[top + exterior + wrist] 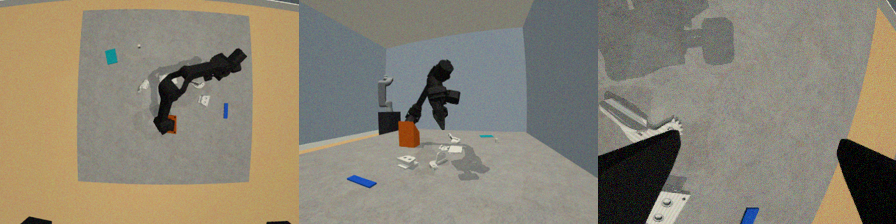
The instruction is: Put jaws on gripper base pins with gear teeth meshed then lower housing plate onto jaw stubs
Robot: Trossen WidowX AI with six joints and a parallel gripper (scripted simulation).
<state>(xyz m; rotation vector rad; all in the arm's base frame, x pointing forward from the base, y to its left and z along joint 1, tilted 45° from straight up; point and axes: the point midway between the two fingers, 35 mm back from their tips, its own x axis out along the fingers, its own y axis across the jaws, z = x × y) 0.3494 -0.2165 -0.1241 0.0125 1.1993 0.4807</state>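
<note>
My gripper (442, 126) (759, 143) is open and empty, pointing down above the mat; its fingers are hidden in the top view. A white jaw with gear teeth (199, 84) (441, 158) (662, 129) lies on the mat; in the wrist view it is beside the left finger. The other white jaw (144, 84) (454, 139) lies apart on the far side of the base. The white gripper base (162, 78) (455, 149) is largely covered by the arm in the top view. What looks like the housing plate, with two round features (204, 100) (407, 160) (668, 204), lies separate.
An orange block (175, 124) (407, 134) stands by the arm's base. A blue bar (225, 111) (361, 181) (750, 216) lies beyond the plate. A teal rectangle (111, 56) (486, 136) and a small white cube (139, 46) (496, 140) lie on the far side.
</note>
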